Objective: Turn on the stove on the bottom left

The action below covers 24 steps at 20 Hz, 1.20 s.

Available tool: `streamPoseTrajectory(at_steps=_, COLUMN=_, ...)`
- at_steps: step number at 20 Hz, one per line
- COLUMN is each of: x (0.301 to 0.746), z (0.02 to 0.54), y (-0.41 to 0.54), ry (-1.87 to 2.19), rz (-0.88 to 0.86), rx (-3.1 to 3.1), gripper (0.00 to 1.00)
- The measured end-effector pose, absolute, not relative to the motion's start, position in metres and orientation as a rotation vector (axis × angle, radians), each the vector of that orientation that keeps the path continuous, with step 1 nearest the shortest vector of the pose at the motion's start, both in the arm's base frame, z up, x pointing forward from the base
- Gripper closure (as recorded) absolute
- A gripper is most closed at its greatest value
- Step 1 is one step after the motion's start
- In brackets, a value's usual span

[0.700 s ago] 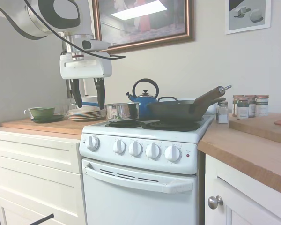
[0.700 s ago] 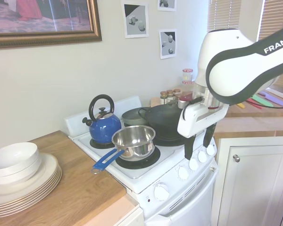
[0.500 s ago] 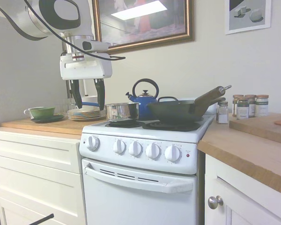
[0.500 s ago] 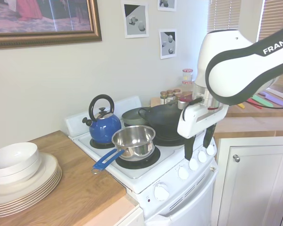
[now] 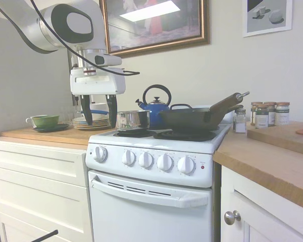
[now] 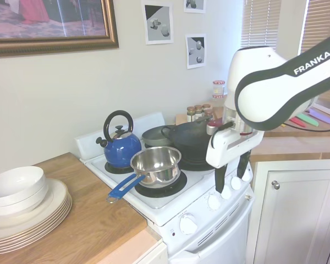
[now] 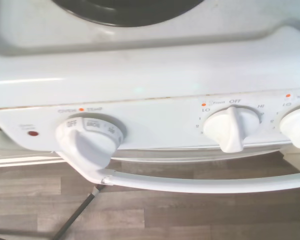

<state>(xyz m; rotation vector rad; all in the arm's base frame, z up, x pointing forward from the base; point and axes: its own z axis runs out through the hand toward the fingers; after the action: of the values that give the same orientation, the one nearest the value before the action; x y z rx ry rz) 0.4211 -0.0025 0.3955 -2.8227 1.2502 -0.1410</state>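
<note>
The white stove (image 5: 151, 201) has five round knobs (image 5: 146, 160) in a row on its front panel and a small red light (image 5: 202, 167). My gripper (image 5: 99, 122) hangs open, fingers pointing down and empty, above and in front of the panel. In the second exterior view the gripper (image 6: 231, 184) sits just in front of the knobs (image 6: 226, 192) at the far end, touching none. The wrist view shows the oven knob (image 7: 87, 142) marked OFF beside the red light (image 7: 33, 133), and a front-burner knob (image 7: 232, 127) pointing at OFF.
A steel saucepan (image 6: 155, 164) with a blue handle, a blue kettle (image 5: 155, 108) and a dark wok (image 5: 192, 118) sit on the burners. Stacked plates (image 6: 27, 212) rest on the wooden counter on one side of the stove. Spice jars (image 5: 267, 114) stand on the other. The oven-door handle (image 7: 200, 182) runs below the knobs.
The gripper has dropped slightly lower, still open. Pots and knobs have not moved.
</note>
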Motion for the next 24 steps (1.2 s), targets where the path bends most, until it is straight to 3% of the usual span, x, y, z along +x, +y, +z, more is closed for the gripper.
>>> streamPoseTrajectory(at_steps=10, x=0.451, z=0.367, y=-0.02, ry=1.327, rz=-0.093, rx=-2.805, gripper=0.0)
streamPoseTrajectory(at_steps=11, x=0.454, z=0.365, y=-0.022, ry=1.331, rz=-0.088, rx=-2.804, gripper=1.0)
streamPoseTrajectory(at_steps=24, x=0.464, z=0.353, y=-0.028, ry=1.339, rz=-0.08, rx=-2.795, gripper=1.0)
